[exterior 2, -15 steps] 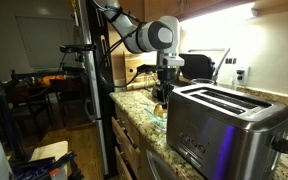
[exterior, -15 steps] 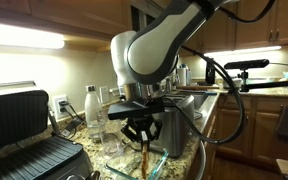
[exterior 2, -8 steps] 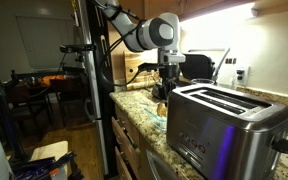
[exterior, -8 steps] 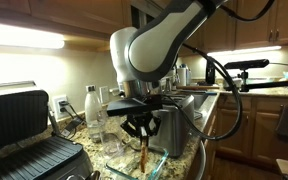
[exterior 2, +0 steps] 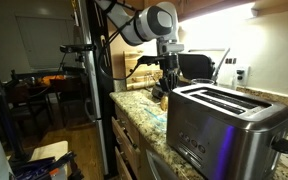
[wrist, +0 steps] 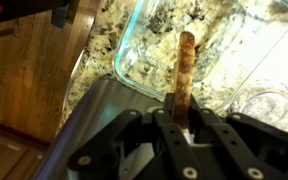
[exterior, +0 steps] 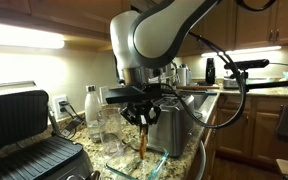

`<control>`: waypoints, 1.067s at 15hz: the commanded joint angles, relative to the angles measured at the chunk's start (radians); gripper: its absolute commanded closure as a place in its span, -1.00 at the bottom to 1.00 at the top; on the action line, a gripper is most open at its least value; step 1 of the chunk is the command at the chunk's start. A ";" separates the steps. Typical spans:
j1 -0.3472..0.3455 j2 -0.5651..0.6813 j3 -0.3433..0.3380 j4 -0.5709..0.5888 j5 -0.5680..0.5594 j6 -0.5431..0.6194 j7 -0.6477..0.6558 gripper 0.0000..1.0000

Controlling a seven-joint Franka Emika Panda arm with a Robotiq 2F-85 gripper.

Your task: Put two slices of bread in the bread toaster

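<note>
My gripper is shut on a thin orange-brown slice of bread, held edge-on and hanging straight down. In the wrist view the slice of bread sticks out from between the fingers over a glass dish. The shiny steel bread toaster stands in the foreground of an exterior view, its two top slots showing empty. My gripper hangs beyond its far end. The bread toaster sits just behind the gripper, and its steel side fills the wrist view's lower left.
A black ribbed contact grill stands open beside the glass dish. A clear bottle and a glass stand near the dish on the granite counter. The counter edge drops to a wooden floor.
The arm has risen, lifting the slice of bread up out of the glass dish. The gripper stays shut on it.
</note>
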 commanded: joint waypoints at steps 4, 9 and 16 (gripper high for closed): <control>0.015 -0.144 0.006 -0.064 -0.087 -0.077 0.127 0.84; 0.008 -0.217 0.037 -0.064 -0.117 -0.162 0.182 0.84; -0.006 -0.289 0.072 -0.070 -0.150 -0.246 0.250 0.84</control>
